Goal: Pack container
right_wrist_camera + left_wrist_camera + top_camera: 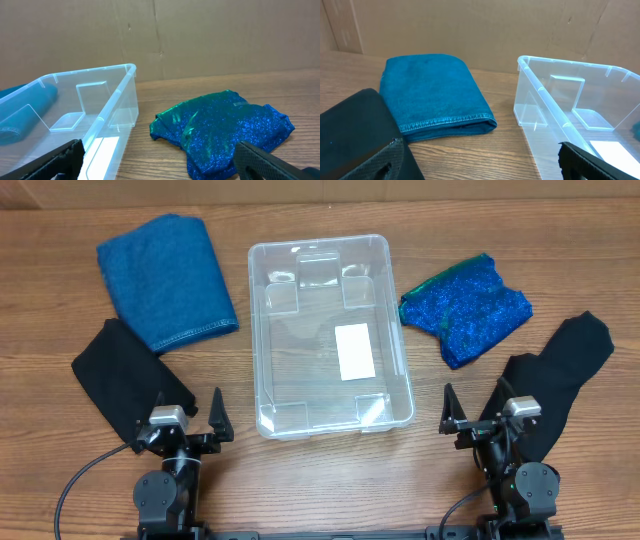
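Reading from the left, we see a black cloth (125, 380) just beside a folded blue towel (165, 280) on the wooden table (60, 220). The left gripper (185, 425) rests at the near edge, jaws spread wide and gripping nothing. The clear container (320, 244) stands upright at the table's centre, and its interior shows only a white label (354, 351) on the bottom. To its right lie a sparkly blue-green cloth (465, 310) and a second black cloth (555, 375). The right gripper (490, 425) has its jaws likewise apart.
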Controlling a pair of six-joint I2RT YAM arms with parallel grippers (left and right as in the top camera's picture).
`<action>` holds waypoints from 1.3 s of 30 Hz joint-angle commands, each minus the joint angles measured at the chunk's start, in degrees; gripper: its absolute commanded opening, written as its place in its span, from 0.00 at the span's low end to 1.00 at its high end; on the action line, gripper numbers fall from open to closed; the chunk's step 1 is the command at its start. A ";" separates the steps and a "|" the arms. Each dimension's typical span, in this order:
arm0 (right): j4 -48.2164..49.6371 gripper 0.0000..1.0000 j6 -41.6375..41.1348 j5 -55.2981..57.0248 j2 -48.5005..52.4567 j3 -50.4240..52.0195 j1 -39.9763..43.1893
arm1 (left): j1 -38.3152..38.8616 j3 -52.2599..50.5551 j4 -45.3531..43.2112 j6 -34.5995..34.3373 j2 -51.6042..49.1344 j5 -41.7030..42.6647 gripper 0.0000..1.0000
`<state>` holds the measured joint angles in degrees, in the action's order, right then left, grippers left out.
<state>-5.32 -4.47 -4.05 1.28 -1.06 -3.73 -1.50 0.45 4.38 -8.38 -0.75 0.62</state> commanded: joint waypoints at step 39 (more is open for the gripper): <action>0.28 1.00 -14.80 0.48 2.67 -0.11 0.33 | 0.35 1.77 2.08 -7.26 0.37 2.64 1.00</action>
<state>-5.39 -11.42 -4.05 2.79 -1.06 -3.73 -1.50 0.47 4.47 -11.38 -0.75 1.06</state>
